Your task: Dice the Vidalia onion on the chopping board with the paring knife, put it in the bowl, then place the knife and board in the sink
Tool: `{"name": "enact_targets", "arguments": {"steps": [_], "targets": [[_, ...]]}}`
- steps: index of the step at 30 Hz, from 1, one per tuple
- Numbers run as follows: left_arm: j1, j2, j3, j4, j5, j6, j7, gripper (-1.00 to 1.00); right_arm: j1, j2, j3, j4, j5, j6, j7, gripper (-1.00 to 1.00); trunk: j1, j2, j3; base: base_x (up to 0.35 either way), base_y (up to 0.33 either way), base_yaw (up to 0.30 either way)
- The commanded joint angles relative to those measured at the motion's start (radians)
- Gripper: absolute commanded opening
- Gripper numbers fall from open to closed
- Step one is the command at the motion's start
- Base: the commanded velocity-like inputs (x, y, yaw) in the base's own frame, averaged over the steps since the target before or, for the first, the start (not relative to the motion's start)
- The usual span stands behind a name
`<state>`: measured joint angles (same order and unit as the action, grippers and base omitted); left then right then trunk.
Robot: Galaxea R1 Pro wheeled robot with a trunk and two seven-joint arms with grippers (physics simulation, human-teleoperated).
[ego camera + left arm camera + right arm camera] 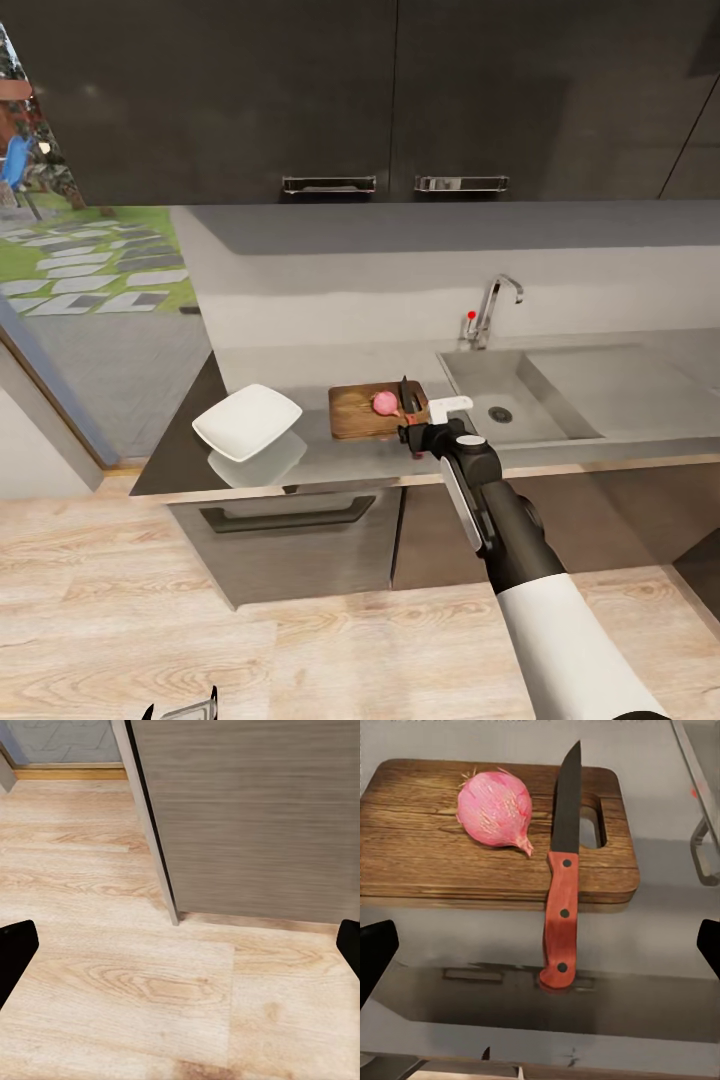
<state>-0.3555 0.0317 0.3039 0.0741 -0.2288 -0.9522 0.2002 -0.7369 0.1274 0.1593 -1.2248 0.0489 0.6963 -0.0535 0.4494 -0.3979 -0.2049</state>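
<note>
The right arm reaches over the front edge of the countertop (300, 455), its gripper (415, 438) hovering just in front of the chopping board (360, 412). In the right wrist view the two dark fingertips (375, 956) sit wide apart at the frame's edges with nothing between them, so that gripper is released and empty. The onion (496, 808), pink and whole, rests on the board (427, 840), close beside the knife (562, 870). The knife lies across the board's handle-slot end: its dark blade runs over the wood next to the slot, while the red handle overhangs the board's near edge and slopes down to touch the counter. The white bowl (247, 420) stands on the counter left of the board, apart from it. The sink (520, 400) lies right of the board, with the faucet (492, 305) behind it. The left gripper (185, 708) hangs low above the wooden floor (120, 982) beside a grey cabinet panel (255, 817); its fingertips (16, 949) are likewise spread wide, holding nothing.
</note>
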Motion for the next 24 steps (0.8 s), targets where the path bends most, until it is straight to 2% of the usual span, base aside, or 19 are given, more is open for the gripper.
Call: {"name": "enact_targets", "arguments": {"steps": [1, 10, 24], "targets": [[-0.002, 0.001, 0.003, 0.004, -0.011, -0.005, 0.008, 1.00, -0.001, 0.000, 0.001, -0.001, 0.004, 0.005, -0.003, 1.00, 0.001, -0.002, -0.002, 0.000, 0.000, 0.000], [-0.002, 0.000, 0.003, 0.004, -0.011, -0.005, 0.008, 1.00, -0.001, 0.000, 0.002, 0.000, 0.004, 0.005, -0.003, 1.00, 0.001, -0.002, -0.006, 0.000, 0.000, 0.000], [-0.002, -0.003, 0.003, 0.004, -0.011, -0.005, 0.008, 1.00, -0.001, -0.003, 0.000, 0.001, 0.005, 0.005, -0.001, 1.00, 0.001, -0.002, -0.024, 0.000, 0.000, 0.000]]}}
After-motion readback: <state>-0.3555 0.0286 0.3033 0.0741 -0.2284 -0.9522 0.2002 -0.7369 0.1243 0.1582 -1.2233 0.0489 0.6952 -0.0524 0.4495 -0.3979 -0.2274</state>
